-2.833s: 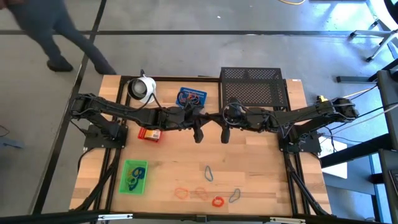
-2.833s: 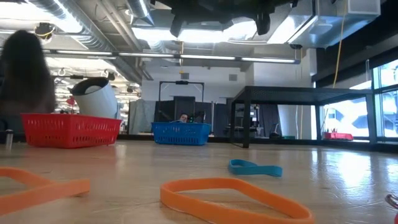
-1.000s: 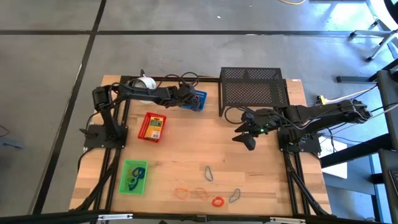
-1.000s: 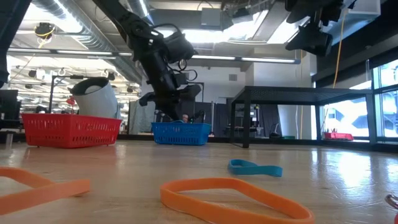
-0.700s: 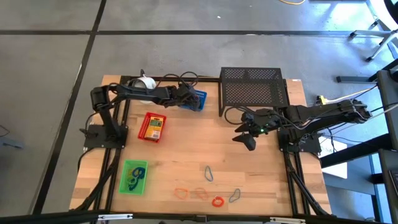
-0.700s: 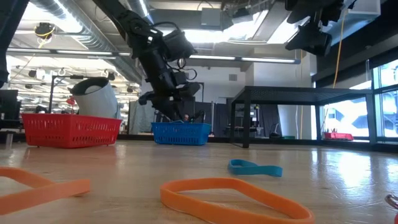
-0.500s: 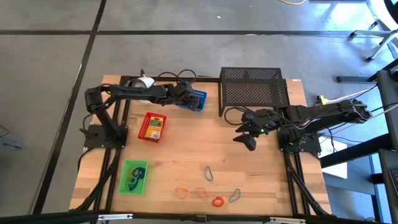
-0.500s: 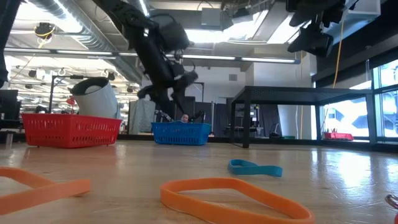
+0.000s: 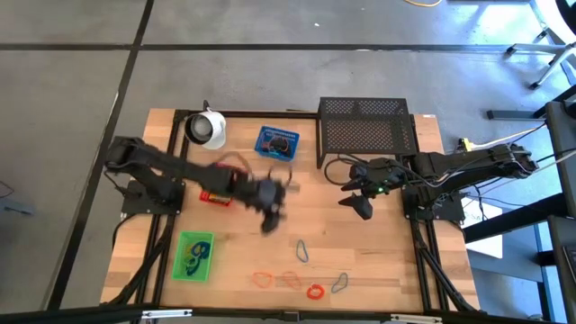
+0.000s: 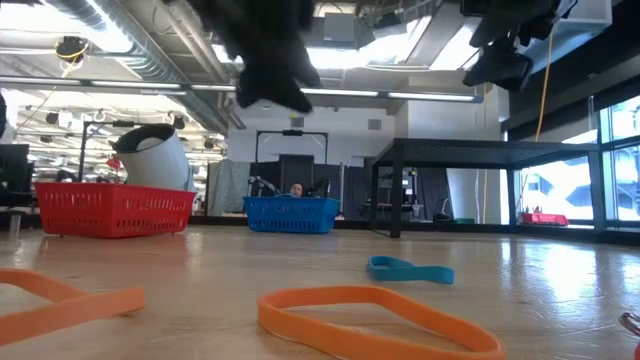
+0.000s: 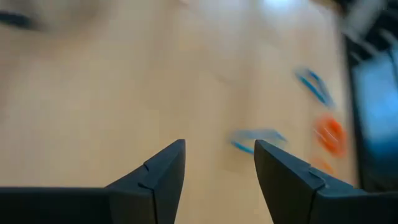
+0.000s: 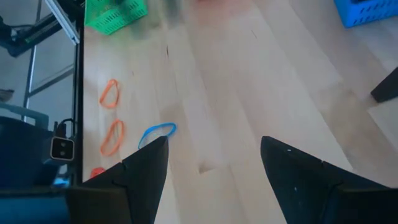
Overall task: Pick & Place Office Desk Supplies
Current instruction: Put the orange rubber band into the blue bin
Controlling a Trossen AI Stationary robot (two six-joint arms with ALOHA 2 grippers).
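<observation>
Left gripper [image 9: 270, 212] hangs over mid-tabletop [image 9: 360, 261], jaws apart and empty, between the blue tray [image 9: 276, 143] and the blue band loop [image 9: 301, 251]. Right gripper [image 9: 360, 205] waits beside the black mesh rack [image 9: 366, 131], jaws wide, holding nothing. Orange band loops [image 9: 274, 280] lie along the near edge; green tray [image 9: 193, 255] sits well left.

Bench [image 9: 360, 252]: pale wood. Trays: red [image 9: 214, 195], blue [image 9: 276, 142], green [image 9: 193, 255]. Loops: orange [image 9: 262, 279], red [image 9: 315, 292], blue [image 9: 301, 250]. Rack [image 9: 365, 130]: black mesh. Cup [image 9: 206, 129]: white.
</observation>
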